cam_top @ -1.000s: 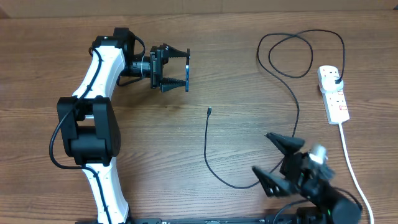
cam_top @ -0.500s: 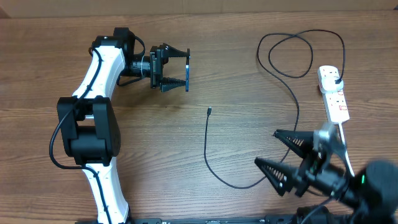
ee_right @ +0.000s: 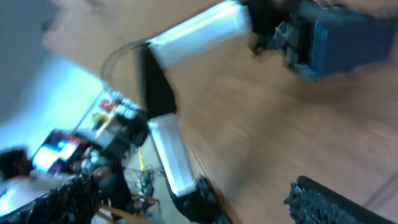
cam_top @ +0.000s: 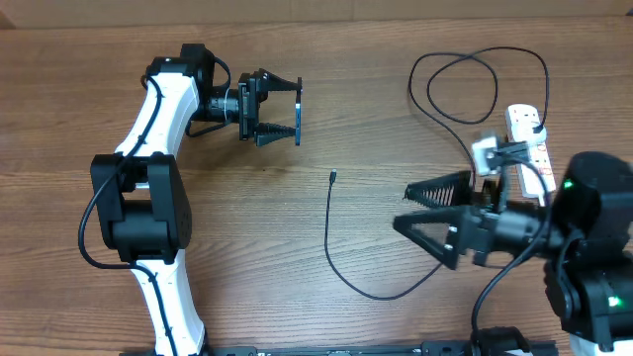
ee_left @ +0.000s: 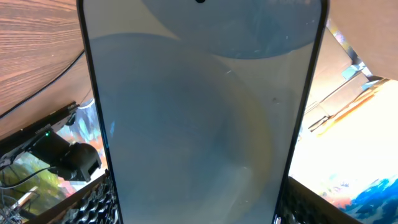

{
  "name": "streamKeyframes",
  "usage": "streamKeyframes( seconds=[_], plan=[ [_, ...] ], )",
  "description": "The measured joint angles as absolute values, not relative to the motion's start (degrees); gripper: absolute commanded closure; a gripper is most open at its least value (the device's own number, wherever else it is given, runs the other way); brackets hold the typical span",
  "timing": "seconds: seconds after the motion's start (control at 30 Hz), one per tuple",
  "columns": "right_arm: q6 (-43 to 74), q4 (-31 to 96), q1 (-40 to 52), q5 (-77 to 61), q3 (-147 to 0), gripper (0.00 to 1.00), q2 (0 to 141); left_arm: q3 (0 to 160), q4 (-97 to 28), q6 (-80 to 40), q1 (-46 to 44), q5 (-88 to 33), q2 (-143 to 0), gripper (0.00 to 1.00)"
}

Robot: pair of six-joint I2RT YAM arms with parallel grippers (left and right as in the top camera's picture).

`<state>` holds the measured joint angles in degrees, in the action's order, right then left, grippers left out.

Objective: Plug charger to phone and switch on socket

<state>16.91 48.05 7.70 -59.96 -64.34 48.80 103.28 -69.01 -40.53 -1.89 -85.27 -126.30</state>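
Left tool point(cam_top: 297, 109): I see it clamped on the flat, glossy phone point(ee_left: 199, 124).
Right tool point(cam_top: 404, 208): toothed black jaws spread wide apart.
Charger point(cam_top: 328, 227): thin black cable curling across the woodgrain counter point(cam_top: 79, 99).

The phone point(ee_left: 199, 124) is cut off, the socket point(cam_top: 517, 117) half hidden.
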Motion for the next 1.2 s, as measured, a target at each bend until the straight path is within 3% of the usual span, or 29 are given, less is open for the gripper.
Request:
streamKeyframes(
  seconds=[0.2,0.4,0.5,0.67,0.93,1.07,1.2],
  plan=[
    [18.4,68.6,25.1,-29.3,-75.0,0.01,57.0,103.3,-69.0,-40.5,-1.9,-85.3,-126.3,0.3],
    [25.8,89.0,42.3,1.2,-96.0,0.0,78.9,103.3,-69.0,-40.5,-1.9,-85.3,-126.3,0.3],
    [27.2,93.4,45.7,8.1,-103.5,0.0,88.7,103.3,-69.0,-40.5,-1.9,-85.3,-126.3,0.3],
    [27.6,87.5,46.7,11.7,-107.0,0.0,95.8,103.3,-69.0,-40.5,-1.9,-85.3,-126.3,0.3],
    [28.5,67.9,46.7,11.8,-107.7,0.0,96.2,103.3,-69.0,-40.5,-1.9,-85.3,-126.3,0.29],
    [28.6,65.5,46.6,11.1,-107.7,0.14,96.2,103.3,-69.0,-40.5,-1.9,-85.3,-126.3,0.3],
    [28.5,63.0,46.6,10.9,-107.7,0.14,97.0,103.3,-69.1,-40.5,-1.9,-85.3,-126.3,0.3]
  ],
)
